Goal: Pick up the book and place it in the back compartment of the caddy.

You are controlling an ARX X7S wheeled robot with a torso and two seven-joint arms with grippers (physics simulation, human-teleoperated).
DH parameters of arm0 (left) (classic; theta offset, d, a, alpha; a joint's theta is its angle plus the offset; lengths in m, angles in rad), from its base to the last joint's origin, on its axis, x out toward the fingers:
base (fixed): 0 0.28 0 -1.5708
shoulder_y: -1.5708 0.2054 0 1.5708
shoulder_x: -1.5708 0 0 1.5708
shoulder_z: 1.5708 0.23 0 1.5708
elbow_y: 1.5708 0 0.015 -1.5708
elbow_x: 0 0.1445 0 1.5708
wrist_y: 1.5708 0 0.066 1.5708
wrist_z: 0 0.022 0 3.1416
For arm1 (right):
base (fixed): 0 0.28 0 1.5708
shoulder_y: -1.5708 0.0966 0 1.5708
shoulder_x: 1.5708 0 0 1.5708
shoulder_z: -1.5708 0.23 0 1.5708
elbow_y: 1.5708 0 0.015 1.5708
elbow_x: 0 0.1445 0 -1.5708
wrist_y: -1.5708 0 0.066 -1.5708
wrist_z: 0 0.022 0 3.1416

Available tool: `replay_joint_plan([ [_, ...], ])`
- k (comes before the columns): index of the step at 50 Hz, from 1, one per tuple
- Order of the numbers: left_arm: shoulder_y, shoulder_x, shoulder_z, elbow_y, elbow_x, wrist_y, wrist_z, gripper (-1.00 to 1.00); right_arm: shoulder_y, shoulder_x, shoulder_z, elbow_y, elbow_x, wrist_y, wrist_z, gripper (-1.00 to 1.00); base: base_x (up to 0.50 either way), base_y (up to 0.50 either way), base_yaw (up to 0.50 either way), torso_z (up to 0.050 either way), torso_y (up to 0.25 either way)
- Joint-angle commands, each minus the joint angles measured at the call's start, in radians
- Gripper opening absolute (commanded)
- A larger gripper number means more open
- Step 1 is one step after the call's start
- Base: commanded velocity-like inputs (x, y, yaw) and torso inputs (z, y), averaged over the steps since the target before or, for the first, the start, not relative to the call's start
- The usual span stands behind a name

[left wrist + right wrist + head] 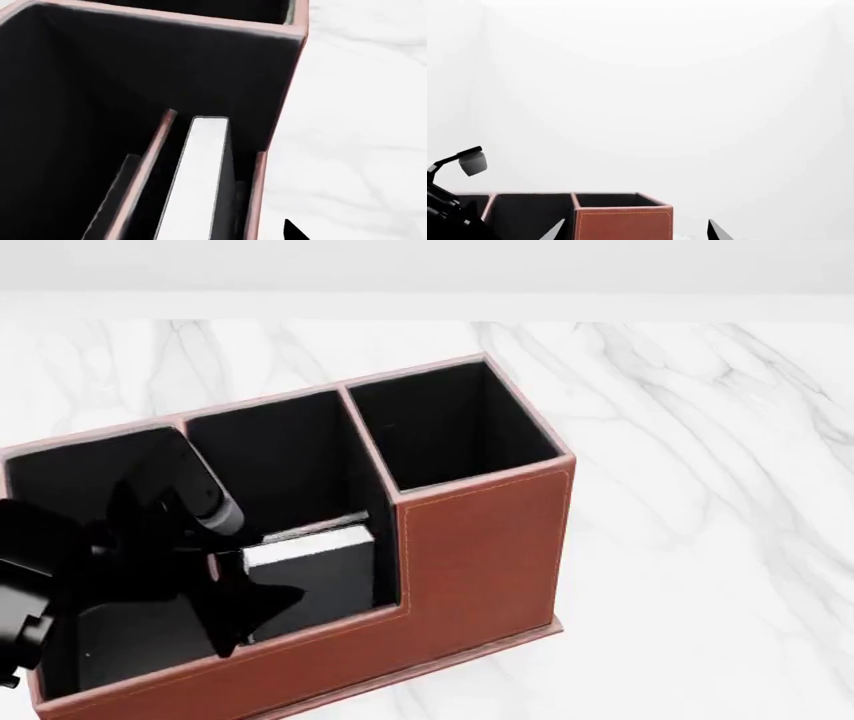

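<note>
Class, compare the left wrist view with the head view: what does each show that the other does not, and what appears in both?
Only the left wrist view shows the thin cross divider edge-on, with the book's white page edges running deep beside it. Only the head view shows the whole caddy, its tall square end compartment and the left arm above it. Both show the book standing inside the caddy's black-lined pocket, and the marble table.
</note>
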Motion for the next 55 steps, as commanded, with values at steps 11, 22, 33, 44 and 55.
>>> replay_joint_plan([
  [11,-0.037,-0.009,-0.073,0.000,-0.008,0.067,0.022,1.00,0.003,-0.001,-0.004,0.007,-0.006,0.000,0.007,1.00,0.00,0.00,0.00,0.000,0.000],
  [22,0.155,-0.128,-0.098,0.455,-0.039,-0.194,0.087,1.00,0.011,-0.011,-0.012,0.014,-0.020,0.008,0.009,1.00,0.00,0.00,0.00,0.000,0.000],
  [33,0.457,-0.305,-0.122,1.501,-0.060,-0.656,0.070,1.00,0.058,-0.008,0.011,-0.053,0.006,0.105,0.012,1.00,0.00,0.00,0.00,0.000,0.000],
  [44,0.596,-0.359,-0.166,1.867,-0.059,-0.813,0.016,1.00,0.083,0.012,0.045,-0.243,-0.010,0.266,0.020,1.00,0.00,0.00,0.00,0.000,0.000],
  [55,0.665,-0.365,-0.247,2.092,-0.083,-0.911,-0.001,1.00,0.107,0.024,0.063,-0.359,0.007,0.369,0.017,1.00,0.00,0.00,0.00,0.000,0.000],
])
